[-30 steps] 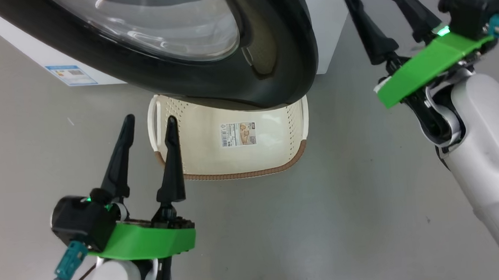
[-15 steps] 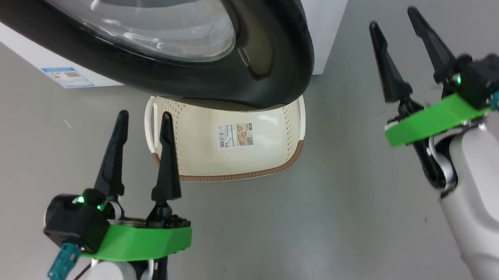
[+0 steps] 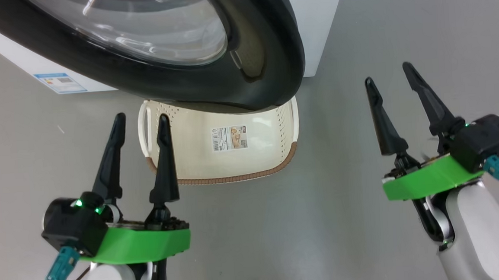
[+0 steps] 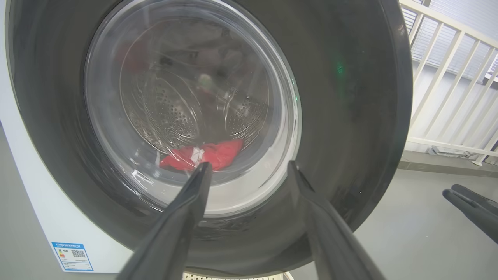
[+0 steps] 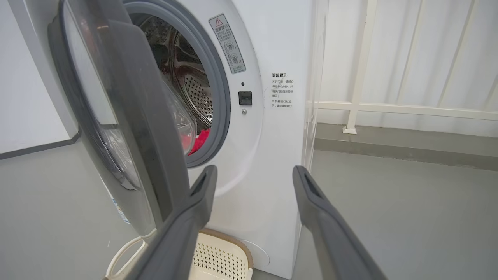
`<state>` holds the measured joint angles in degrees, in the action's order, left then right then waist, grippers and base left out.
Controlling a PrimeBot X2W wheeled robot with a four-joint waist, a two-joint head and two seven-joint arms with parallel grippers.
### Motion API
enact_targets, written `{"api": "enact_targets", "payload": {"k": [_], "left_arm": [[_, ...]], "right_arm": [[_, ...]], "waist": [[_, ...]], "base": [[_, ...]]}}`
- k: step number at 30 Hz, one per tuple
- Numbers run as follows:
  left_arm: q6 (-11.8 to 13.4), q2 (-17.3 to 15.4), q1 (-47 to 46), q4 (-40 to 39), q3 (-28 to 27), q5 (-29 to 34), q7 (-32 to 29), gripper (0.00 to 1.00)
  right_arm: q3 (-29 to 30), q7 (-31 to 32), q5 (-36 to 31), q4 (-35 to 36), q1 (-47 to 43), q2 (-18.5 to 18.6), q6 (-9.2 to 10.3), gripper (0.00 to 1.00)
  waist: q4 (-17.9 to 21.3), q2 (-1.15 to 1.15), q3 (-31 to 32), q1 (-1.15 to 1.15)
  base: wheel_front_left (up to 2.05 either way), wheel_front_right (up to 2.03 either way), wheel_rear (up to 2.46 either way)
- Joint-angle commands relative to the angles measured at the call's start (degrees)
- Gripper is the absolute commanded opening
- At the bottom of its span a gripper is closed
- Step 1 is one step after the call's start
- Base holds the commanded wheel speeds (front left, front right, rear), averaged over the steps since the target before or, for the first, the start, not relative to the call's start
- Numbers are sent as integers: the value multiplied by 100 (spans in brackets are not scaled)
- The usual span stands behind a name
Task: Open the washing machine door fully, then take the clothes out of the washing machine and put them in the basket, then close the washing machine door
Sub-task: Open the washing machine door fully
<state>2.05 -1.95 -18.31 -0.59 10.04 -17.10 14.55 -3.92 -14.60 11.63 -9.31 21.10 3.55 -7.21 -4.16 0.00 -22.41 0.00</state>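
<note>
**Washing machine door [image 3: 148, 42] only part-open; clothes [image 4: 210, 154] not yet out**

Both pairs of jaws stand wide apart and hold nothing. The left jaws, fingers [image 3: 164, 162] pointing up the head view, hang just beside the left end of the basket [image 3: 221, 179], with one finger crossing its rim in that view. Their wrist camera looks straight at the door's glass. The right jaws, fingers [image 3: 382, 119], hang over bare floor [image 3: 345, 220], well to the right of the basket and apart from the door. They face the white front of the washing machine [image 3: 311, 23].

The washing machine door is swung partway out. In the head view its black frame overhangs the far end of the basket. In the right wrist view a gap between the door and the grey gasket [image 5: 221, 112] shows the steel drum [image 5: 198, 97]. I judge the first step begun but not finished, as the door is not yet fully open.

The clothes lie low in the drum as a red heap with a white patch. They show through the glass from the left wrist and through the gap from the right. The basket sits on the floor before the machine and holds only its paper sticker [image 3: 230, 137].

What is left is to swing the door wide, move the clothes to the basket, and shut the door.
</note>
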Motion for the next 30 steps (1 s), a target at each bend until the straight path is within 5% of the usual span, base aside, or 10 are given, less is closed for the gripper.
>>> {"api": "enact_targets", "payload": {"k": [1, 24, 25, 26, 27, 30], "left_arm": [[49, -93, 107, -185, -202, 107, 45, 100], [54, -93, 212, -213, -204, 128, 45, 100], [55, -93, 209, -211, -196, 130, 45, 100], [54, -93, 206, -209, -186, 133, 45, 100], [54, -93, 202, -205, -176, 133, 45, 100], [52, -93, 191, -194, -152, 134, 45, 100]], "right_arm": [[-93, -27, -120, 236, -182, -61, -28, 100], [-65, 239, 108, 715, -595, -67, -28, 100], [-54, 261, 117, 727, -588, -67, -28, 94], [-53, 296, 142, 730, -579, -67, -28, 15], [-51, 329, 163, 729, -564, -67, -28, 0], [-60, 427, 277, 723, -465, -67, -28, 0]], "waist": [[23, 0, -3, 0], [47, 0, 21, 0], [37, 0, 16, 0], [26, 0, 11, 0], [16, 0, 8, 0], [-10, 0, -5, 0]], "base": [[0, 0, 0], [0, 0, 0], [0, 0, 0], [0, 0, 0], [0, 0, 0], [0, 0, 0]]}}
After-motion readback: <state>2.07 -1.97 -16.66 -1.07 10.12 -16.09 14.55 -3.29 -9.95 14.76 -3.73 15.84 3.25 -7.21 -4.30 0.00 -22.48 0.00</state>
